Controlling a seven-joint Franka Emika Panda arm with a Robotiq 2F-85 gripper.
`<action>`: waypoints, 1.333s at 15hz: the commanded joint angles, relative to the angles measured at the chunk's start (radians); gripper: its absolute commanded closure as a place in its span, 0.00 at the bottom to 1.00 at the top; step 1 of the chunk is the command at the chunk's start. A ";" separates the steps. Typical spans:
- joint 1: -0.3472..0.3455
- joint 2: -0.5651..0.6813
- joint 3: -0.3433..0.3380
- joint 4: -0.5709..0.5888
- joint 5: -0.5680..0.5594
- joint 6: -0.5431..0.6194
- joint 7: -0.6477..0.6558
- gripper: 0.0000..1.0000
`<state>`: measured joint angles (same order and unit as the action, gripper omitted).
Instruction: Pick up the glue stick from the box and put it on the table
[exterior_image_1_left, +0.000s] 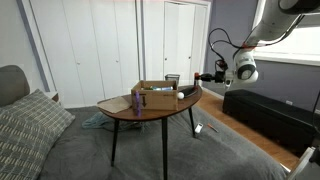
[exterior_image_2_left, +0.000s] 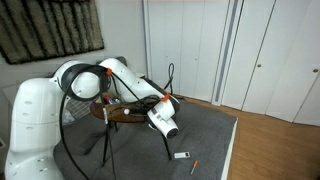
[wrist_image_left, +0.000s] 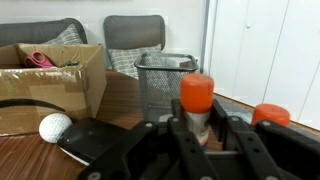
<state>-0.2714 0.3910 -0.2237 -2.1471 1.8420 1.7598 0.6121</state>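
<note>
In the wrist view my gripper is shut on the glue stick, a white tube with an orange cap held upright between the fingers. The tan cardboard box stands to the left on the dark brown table, with a pink item inside. In an exterior view the gripper hangs just above the table's end, beside the box. In an exterior view the arm hides most of the table, and the gripper is only partly seen.
A white ball and a flat black object lie on the table by the box. A black mesh basket stands behind. Another orange-capped thing is at the right. A purple object stands on the table. A black bench is nearby.
</note>
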 joint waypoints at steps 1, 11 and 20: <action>-0.009 -0.004 -0.001 -0.021 0.043 -0.001 -0.033 0.91; -0.019 0.022 -0.002 -0.031 0.070 -0.005 -0.030 0.91; -0.018 0.027 -0.003 -0.035 0.062 -0.002 -0.031 0.31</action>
<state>-0.2859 0.4217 -0.2274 -2.1719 1.8811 1.7596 0.6040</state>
